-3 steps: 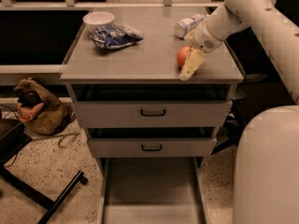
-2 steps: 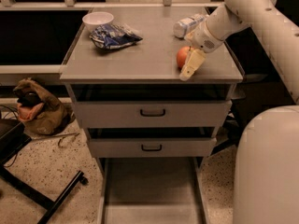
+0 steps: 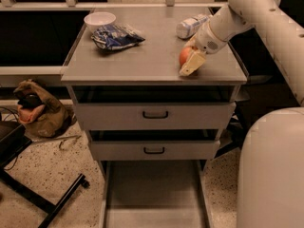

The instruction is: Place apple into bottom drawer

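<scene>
The red-orange apple (image 3: 184,56) sits on the grey cabinet top (image 3: 152,61) near its right front corner. My gripper (image 3: 191,60) comes down from the right on the white arm and is right at the apple, covering its right side, with a cream part resting in front of it. The bottom drawer (image 3: 154,194) is pulled out below the cabinet, and its flat grey floor is bare.
A white plastic bottle (image 3: 192,26) lies behind the apple. A white bowl (image 3: 99,20) and a blue snack bag (image 3: 116,36) are at the back left. The two upper drawers (image 3: 155,115) are nearly shut. A brown bag (image 3: 38,110) and black chair legs (image 3: 47,201) are on the floor at left.
</scene>
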Controlling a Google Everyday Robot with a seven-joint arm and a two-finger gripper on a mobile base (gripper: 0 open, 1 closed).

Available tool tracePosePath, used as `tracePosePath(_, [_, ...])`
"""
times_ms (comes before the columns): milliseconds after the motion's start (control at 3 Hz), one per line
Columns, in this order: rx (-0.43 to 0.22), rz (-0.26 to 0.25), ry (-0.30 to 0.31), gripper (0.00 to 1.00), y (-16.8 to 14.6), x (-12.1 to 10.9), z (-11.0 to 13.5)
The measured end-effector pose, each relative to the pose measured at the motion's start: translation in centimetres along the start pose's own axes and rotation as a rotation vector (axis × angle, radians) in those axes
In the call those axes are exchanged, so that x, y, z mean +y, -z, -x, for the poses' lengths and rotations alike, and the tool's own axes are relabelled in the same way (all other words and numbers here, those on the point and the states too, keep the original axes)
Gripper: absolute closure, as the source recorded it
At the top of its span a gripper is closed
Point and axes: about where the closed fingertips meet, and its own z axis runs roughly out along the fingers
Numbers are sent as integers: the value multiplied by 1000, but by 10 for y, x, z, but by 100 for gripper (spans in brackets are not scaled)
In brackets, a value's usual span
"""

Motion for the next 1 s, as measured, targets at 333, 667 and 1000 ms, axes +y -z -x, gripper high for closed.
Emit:
tracePosePath(333, [0,0,0,65,0,0,0])
tracePosePath(667, [6,4,-7,88,-2,13,1])
tracePosePath(1000, [6,4,-7,100,2,12,3])
